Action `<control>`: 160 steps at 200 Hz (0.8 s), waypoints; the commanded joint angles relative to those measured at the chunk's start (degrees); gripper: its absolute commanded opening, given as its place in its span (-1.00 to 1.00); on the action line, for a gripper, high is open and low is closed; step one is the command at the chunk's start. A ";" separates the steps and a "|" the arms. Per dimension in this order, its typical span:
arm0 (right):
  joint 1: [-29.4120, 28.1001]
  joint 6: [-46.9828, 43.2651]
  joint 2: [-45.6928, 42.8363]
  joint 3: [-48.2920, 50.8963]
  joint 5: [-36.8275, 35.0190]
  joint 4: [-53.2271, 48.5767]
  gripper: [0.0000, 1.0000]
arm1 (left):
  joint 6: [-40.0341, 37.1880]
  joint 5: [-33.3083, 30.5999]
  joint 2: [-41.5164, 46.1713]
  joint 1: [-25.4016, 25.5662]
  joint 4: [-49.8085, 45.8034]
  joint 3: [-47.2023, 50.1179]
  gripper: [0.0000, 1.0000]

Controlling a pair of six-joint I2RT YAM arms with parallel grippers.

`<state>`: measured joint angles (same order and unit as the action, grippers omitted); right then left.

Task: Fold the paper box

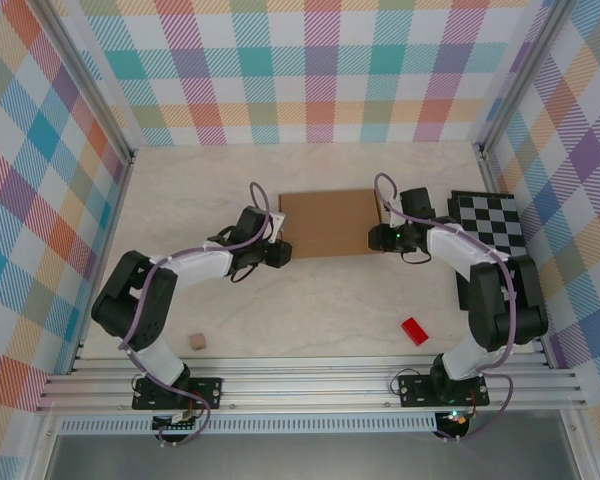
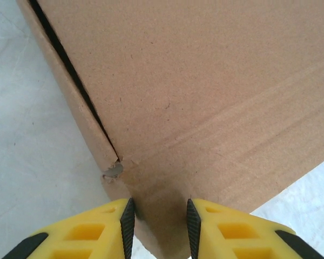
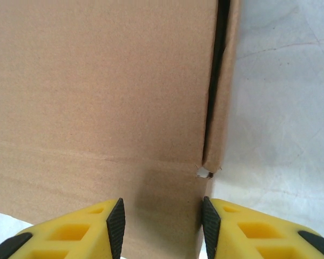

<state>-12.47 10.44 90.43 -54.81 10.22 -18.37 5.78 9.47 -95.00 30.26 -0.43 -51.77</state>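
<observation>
The left arm point(image 1: 180, 268) rises from its base at the lower left of the top view, bends at an elbow by the left wall and reaches right, low over the table point(image 1: 180, 190). The left end effector point(image 1: 277, 252) sits at the lower left corner of the paper box point(image 1: 330, 222), which lies flat and closed in the middle of the frame. In the left wrist view its yellow fingers point(image 2: 92, 229) stand partly spread with the box corner in the gap. I cannot tell whether the pads press on it.

At the box's lower right corner, the right end effector point(image 1: 384, 238) is also partly spread. There the cardboard runs on past one finger point(image 3: 81, 226), so it is not pinched. The right arm point(image 1: 480, 270) folds back to its base at the lower right.

A tan cube point(image 1: 195, 342) lies lower left and a red block point(image 1: 414, 331) lower right, both well apart from the box. A checkered board point(image 1: 488, 222) lies beside the right arm.
</observation>
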 commanded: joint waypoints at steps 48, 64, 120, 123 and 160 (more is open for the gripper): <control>-1.46 4.86 -13.46 10.07 1.78 -6.11 -0.12 | 5.44 -1.46 16.77 5.24 -0.03 11.18 -0.29; -1.51 5.50 -16.00 11.36 1.20 -6.42 -0.11 | 6.17 -4.88 19.86 5.25 -2.69 12.24 -0.25; -1.31 4.24 -13.45 6.14 -3.25 -7.67 -0.02 | 15.33 -3.47 19.52 0.41 -10.09 5.43 0.05; -1.26 4.24 -13.02 5.93 -3.39 -7.25 -0.01 | 15.71 -2.97 19.02 0.27 -9.71 5.21 0.05; 0.16 4.03 -6.38 2.56 -3.80 -2.72 -0.01 | 15.31 -2.16 9.36 -0.09 -9.01 -0.90 0.08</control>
<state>-13.21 14.96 80.36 -49.30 7.49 -24.12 19.22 5.52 -79.94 30.72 -8.88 -48.88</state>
